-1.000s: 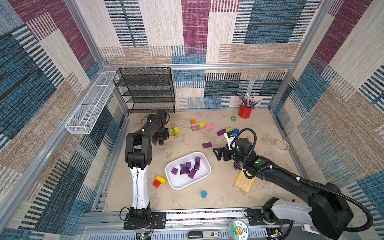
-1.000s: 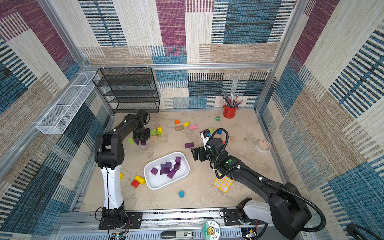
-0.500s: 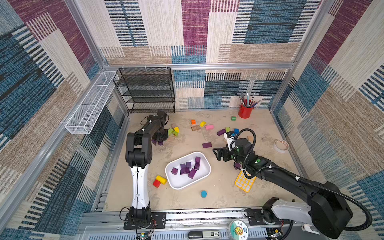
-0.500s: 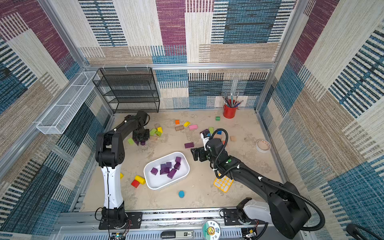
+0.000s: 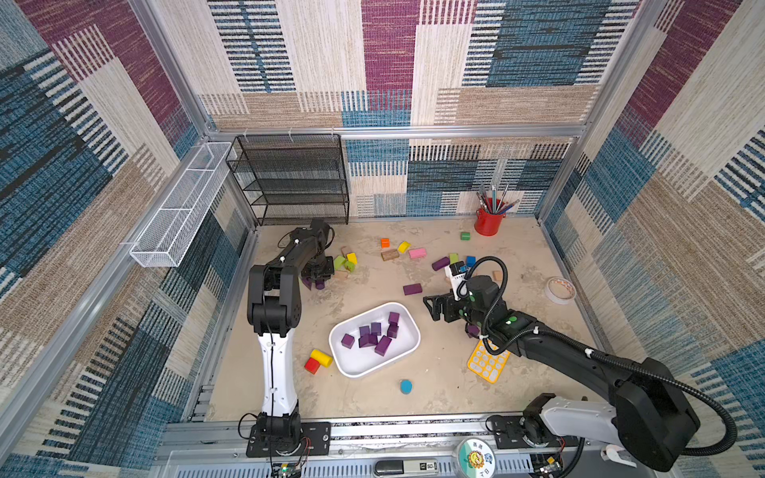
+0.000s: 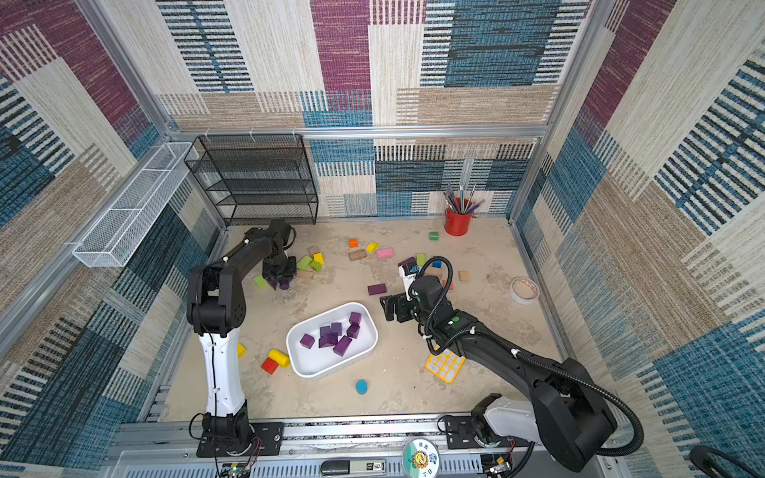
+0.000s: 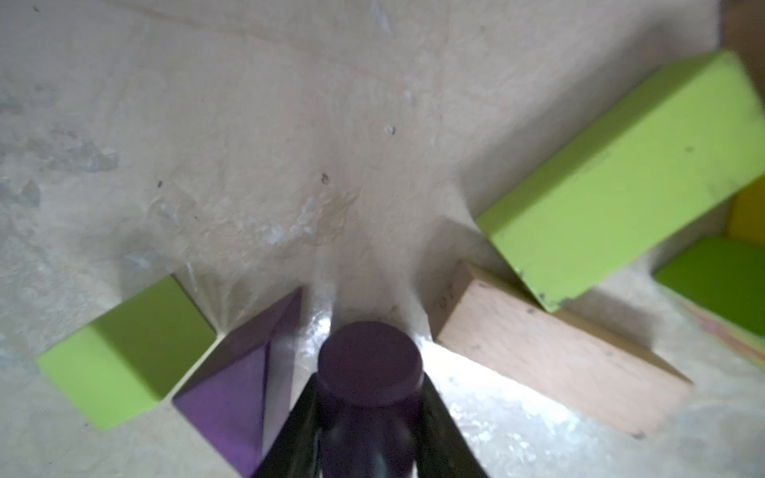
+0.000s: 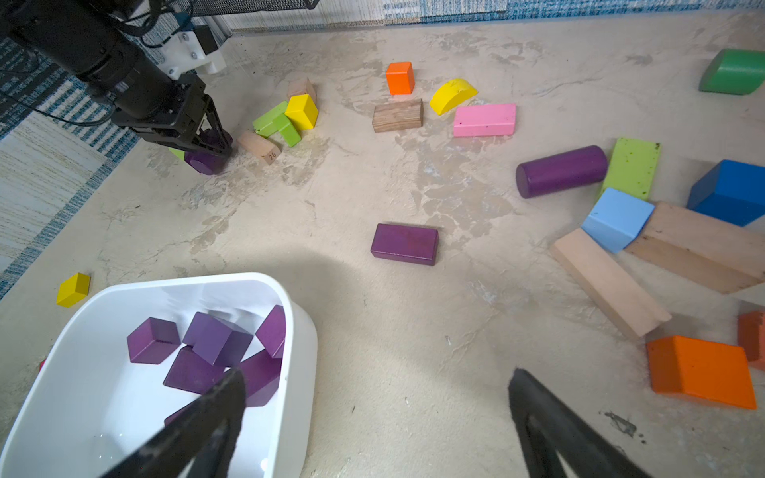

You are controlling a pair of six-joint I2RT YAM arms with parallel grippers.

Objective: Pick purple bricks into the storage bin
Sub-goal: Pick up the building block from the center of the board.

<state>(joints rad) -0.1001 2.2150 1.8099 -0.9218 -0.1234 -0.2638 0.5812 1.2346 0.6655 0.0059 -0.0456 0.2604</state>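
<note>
From where I stand, the pale wooden block (image 8: 258, 147) well beyond the storage bin (image 8: 304, 331), touching the lime green blocks (image 8: 275, 122), carries a small black "26" on its end face. On the front rail (image 5: 414, 430), on the storage bin's near side, a black device (image 5: 403, 467) bears a white label (image 5: 430, 466) that looks like "50". The round sticker (image 5: 476, 457) beside it shows characters too small to read.
</note>
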